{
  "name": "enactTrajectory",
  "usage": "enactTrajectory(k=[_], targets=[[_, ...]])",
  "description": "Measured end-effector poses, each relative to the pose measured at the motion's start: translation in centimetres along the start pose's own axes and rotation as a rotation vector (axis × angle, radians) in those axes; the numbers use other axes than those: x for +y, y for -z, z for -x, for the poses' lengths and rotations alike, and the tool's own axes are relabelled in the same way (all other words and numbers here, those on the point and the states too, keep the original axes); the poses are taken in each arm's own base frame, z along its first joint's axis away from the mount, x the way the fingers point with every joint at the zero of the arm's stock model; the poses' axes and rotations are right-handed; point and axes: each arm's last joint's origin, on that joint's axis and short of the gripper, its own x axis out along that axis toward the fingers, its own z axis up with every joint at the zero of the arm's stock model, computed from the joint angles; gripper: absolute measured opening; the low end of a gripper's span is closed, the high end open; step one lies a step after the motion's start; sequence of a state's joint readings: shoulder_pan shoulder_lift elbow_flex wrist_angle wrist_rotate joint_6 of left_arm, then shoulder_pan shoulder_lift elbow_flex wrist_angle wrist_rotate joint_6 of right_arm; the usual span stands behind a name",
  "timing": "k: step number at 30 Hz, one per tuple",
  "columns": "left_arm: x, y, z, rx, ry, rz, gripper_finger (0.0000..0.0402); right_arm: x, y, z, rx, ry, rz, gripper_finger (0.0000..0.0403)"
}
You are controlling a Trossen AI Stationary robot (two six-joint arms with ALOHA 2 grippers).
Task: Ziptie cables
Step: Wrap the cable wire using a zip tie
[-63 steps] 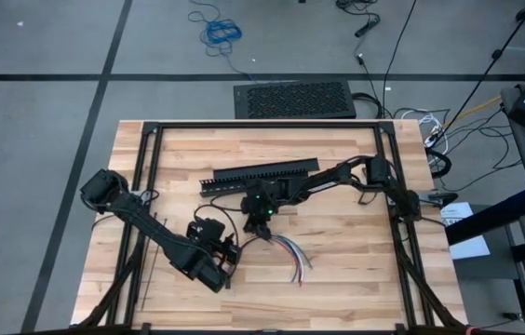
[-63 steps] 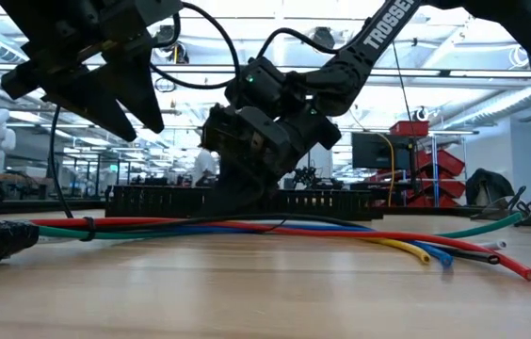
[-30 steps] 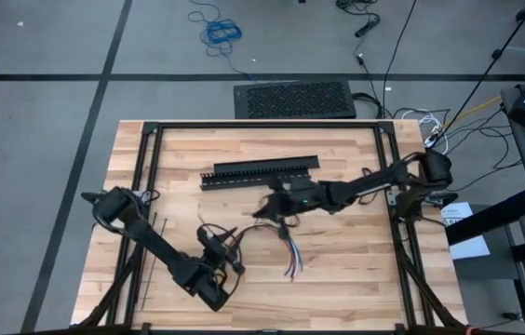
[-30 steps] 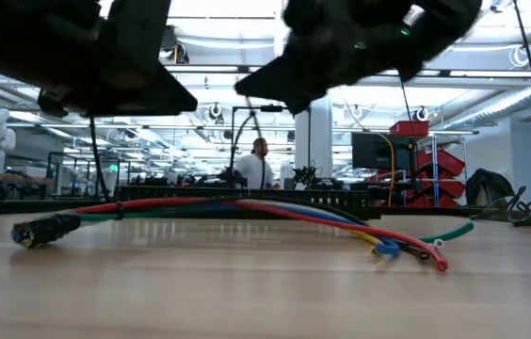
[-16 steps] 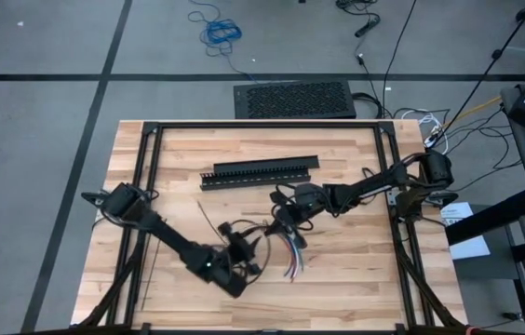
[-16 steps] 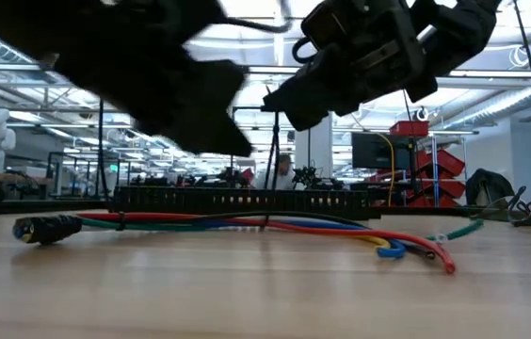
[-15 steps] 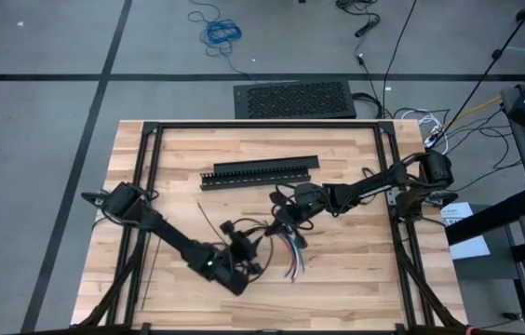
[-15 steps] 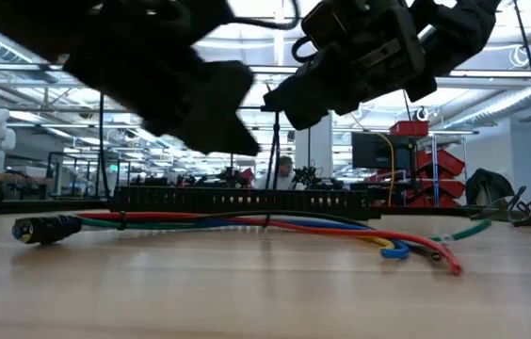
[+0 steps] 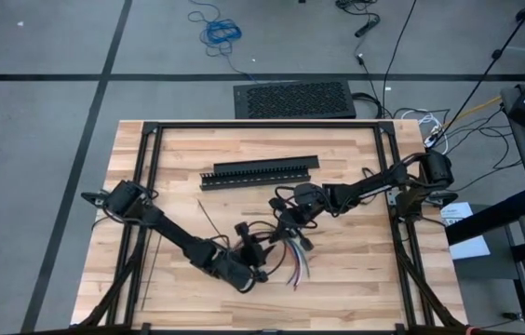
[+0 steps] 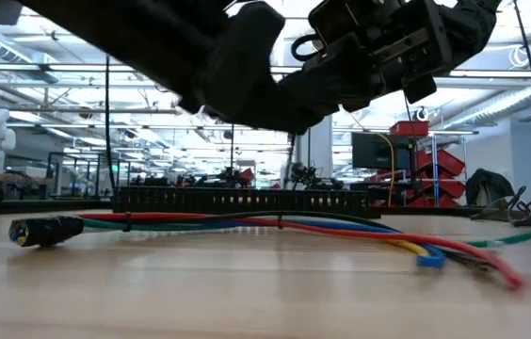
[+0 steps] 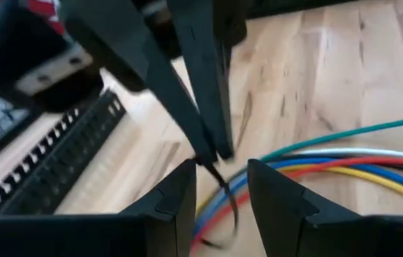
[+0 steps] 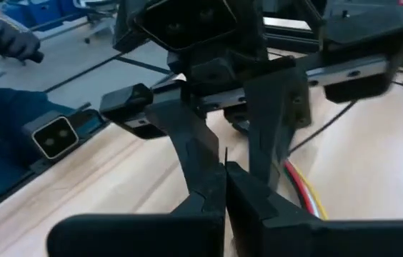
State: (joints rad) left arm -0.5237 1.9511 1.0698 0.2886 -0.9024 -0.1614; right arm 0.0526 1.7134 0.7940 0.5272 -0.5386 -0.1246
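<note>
Two matte black, multi-jointed robot arms, each built from slim tubular links joined by bulkier rounded joint housings, with thin black cables looping loosely beside the links. Each ends in a tool with two flat, tapering black fingers: the left tool [image 9: 264,258] and the right tool [image 9: 281,227]. The left tool's wrist carries a boxy black camera housing with two round lenses [image 12: 187,20].

Even bright overhead light on the counter [image 9: 337,270], ceiling strip lights glaring behind backlit arms in the low view, soft shadows, motion blur on the cables [image 10: 454,252], near fingers [image 11: 173,207] out of focus.
</note>
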Motion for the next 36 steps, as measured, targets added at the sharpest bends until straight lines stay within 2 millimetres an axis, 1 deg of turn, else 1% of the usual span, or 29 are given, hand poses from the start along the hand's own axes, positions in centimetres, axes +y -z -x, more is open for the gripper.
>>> enactTrajectory(k=[5,8,17,22,28,31,34,36], targets=[[0.8,-0.2,-0.9,0.002,-0.022,-0.026,0.0123,0.1,0.1,0.0,0.004,-0.036,-0.006,0.0000],[1.1,-0.2,-1.4,0.015,0.014,-0.021,0.0123,0.1,0.1,0.0,0.007,-0.037,-0.009,0.0000],[1.4,-0.3,-1.7,0.016,0.021,-0.045,0.0119,0.1,0.3,0.0,0.021,-0.043,-0.021,0.0000],[1.6,-0.5,-2.2,0.014,0.073,-0.045,0.0085,0.2,0.3,0.0,0.026,-0.047,-0.031,0.0000],[1.9,-0.5,-2.6,0.022,0.113,-0.056,0.0018,0.1,0.3,0.0,0.028,-0.036,-0.040,0.0000],[2.2,-0.3,-2.9,0.040,0.130,-0.063,0.0011,0.1,0.3,0.0,0.031,-0.004,-0.034,0.0000],[2.9,0.4,-3.4,0.088,0.113,-0.090,0.0010,0.1,0.2,0.1,0.047,0.131,0.010,0.0000],[3.6,1.1,-3.8,0.108,0.094,-0.076,0.0010,0.2,0.0,0.2,0.062,0.221,0.045,0.0000]])
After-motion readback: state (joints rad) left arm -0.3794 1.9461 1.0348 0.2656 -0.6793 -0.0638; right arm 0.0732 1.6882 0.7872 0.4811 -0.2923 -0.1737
